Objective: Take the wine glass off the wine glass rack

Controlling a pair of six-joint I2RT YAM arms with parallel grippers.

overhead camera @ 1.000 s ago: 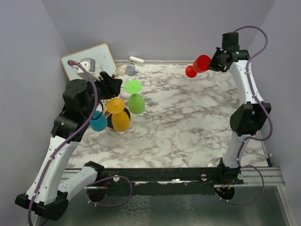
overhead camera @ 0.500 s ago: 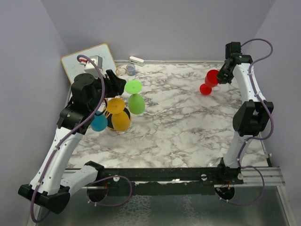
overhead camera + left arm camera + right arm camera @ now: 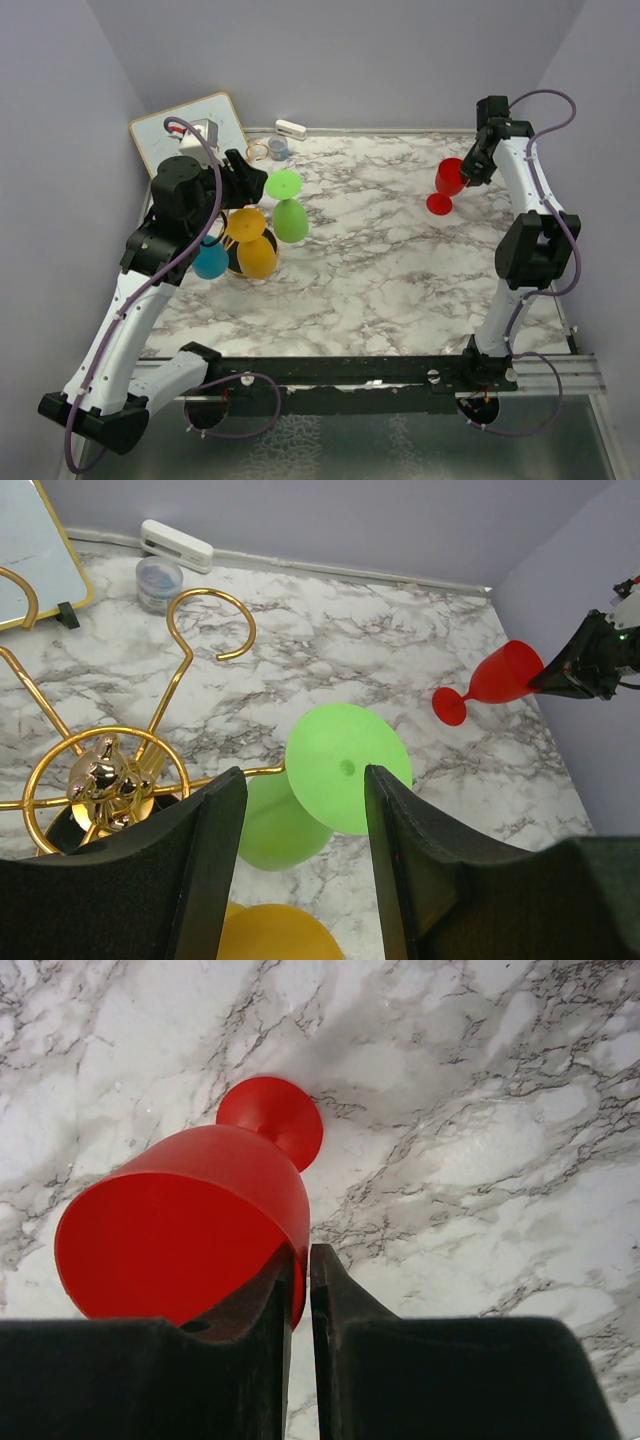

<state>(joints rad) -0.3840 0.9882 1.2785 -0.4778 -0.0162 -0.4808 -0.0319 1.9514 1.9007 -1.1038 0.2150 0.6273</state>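
Observation:
The gold wire wine glass rack (image 3: 105, 775) stands at the left of the marble table, its looped arms showing in the top view (image 3: 240, 225). A green glass (image 3: 288, 208), an orange glass (image 3: 252, 245) and a blue glass (image 3: 210, 260) hang upside down on it. My left gripper (image 3: 300, 865) is open, just above the green glass (image 3: 340, 770). My right gripper (image 3: 298, 1290) is opening at the rim of a red wine glass (image 3: 190, 1225), tilted with its foot low over the table at the far right (image 3: 446, 184).
A white board (image 3: 185, 128) leans at the back left corner. A small white box (image 3: 291, 129) and a small round container (image 3: 277, 148) lie by the back wall. Purple walls close the table at the back and sides.
My right arm has brought the red glass down and toward me, from high near the back wall to just above the table. My left arm sank slightly, then stayed over the green glass.

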